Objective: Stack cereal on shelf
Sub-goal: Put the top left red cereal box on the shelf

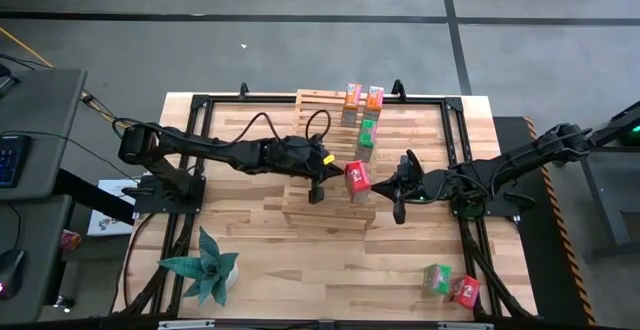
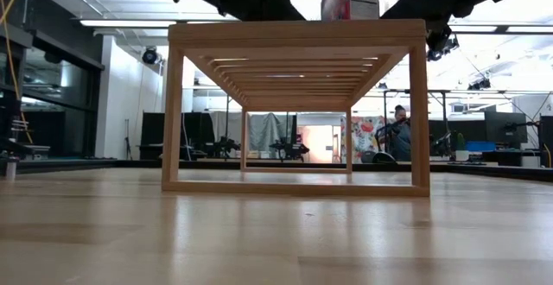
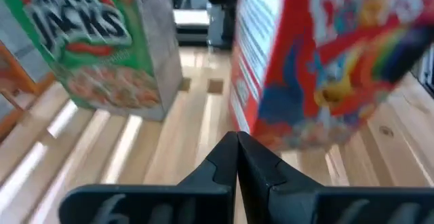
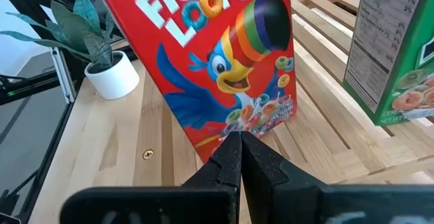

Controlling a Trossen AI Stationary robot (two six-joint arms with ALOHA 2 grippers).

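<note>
The shelf (image 1: 325, 160) is a slatted light-wood rack in the middle of the table. On it stand two orange cereal boxes (image 1: 362, 96) at the far end, a green one (image 1: 367, 132) and a red one (image 1: 357, 180), each on its base on the slats. My left gripper (image 1: 317, 192) is shut just left of the red box (image 3: 319, 68). My right gripper (image 1: 398, 208) is shut just right of it, low on its printed front (image 4: 224, 68). The green box (image 3: 88, 41) stands beyond. My left gripper's shut fingertips (image 3: 236, 142) sit level at the red box's lower corner (image 3: 261, 132), coming from the table's left; whether they touch it I cannot tell. My right gripper's shut fingertips (image 4: 235, 142) sit at the lower edge of the box's front (image 4: 227, 130), coming from the right; touch cannot be told.
A green box (image 1: 435, 278) and a red box (image 1: 464, 290) lie on the table at the near right. A teal spiky plant in a white pot (image 1: 205, 265) stands at the near left. Black frame rails (image 1: 455, 140) run along the table's sides.
</note>
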